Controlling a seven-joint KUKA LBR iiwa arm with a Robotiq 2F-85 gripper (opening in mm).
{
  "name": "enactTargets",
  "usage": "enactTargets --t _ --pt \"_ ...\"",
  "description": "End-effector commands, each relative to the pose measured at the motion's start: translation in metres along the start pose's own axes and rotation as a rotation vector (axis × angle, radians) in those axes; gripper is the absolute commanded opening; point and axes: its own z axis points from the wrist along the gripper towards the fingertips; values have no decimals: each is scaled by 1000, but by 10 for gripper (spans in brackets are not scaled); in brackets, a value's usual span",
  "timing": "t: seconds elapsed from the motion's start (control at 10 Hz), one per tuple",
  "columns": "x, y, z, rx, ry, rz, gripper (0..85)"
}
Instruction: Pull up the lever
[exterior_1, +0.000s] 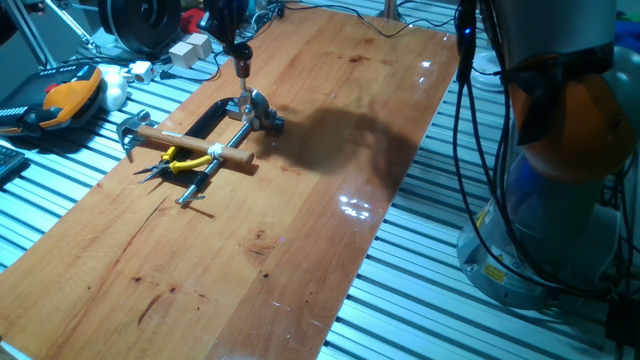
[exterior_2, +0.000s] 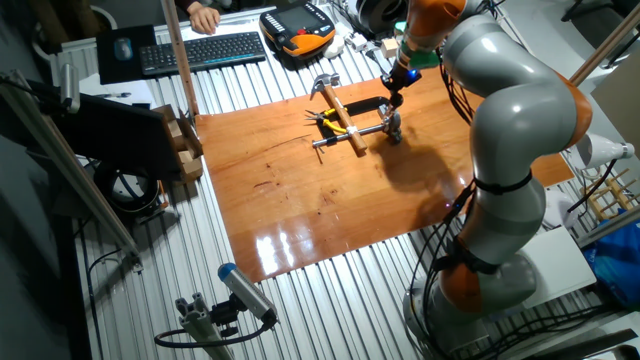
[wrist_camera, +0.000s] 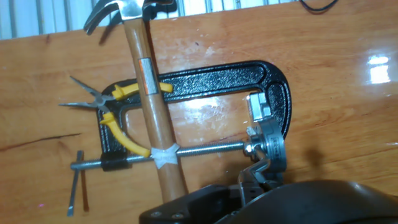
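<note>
The lever (exterior_1: 241, 86) is a thin metal rod standing nearly upright from a small grey bracket (exterior_1: 257, 111) on the wooden board. Its reddish-brown knob (exterior_1: 240, 67) is at the top. My gripper (exterior_1: 239, 56) comes down from above and is shut on the knob end. In the other fixed view the gripper (exterior_2: 392, 98) stands right over the bracket (exterior_2: 391, 126). In the hand view the bracket (wrist_camera: 268, 149) lies just ahead of the dark hand body, and the knob and fingertips are hidden.
A black C-clamp (wrist_camera: 217, 78) lies flat on the board, gripping the bracket. A wooden-shafted hammer (exterior_1: 190, 145) and yellow pliers (exterior_1: 185, 160) lie across the clamp, left of the lever. An orange pendant (exterior_1: 70, 95) lies off the board. The robot base (exterior_1: 560, 200) stands at the right.
</note>
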Motion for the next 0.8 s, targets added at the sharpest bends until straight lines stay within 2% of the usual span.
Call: enactTargets --t 0.0,0.2,0.7 --pt "2 -1 -1 11 -2 -19 0" --pt "9 -1 3 23 -9 -37 0" --pt "38 -5 15 29 -38 -61 0"
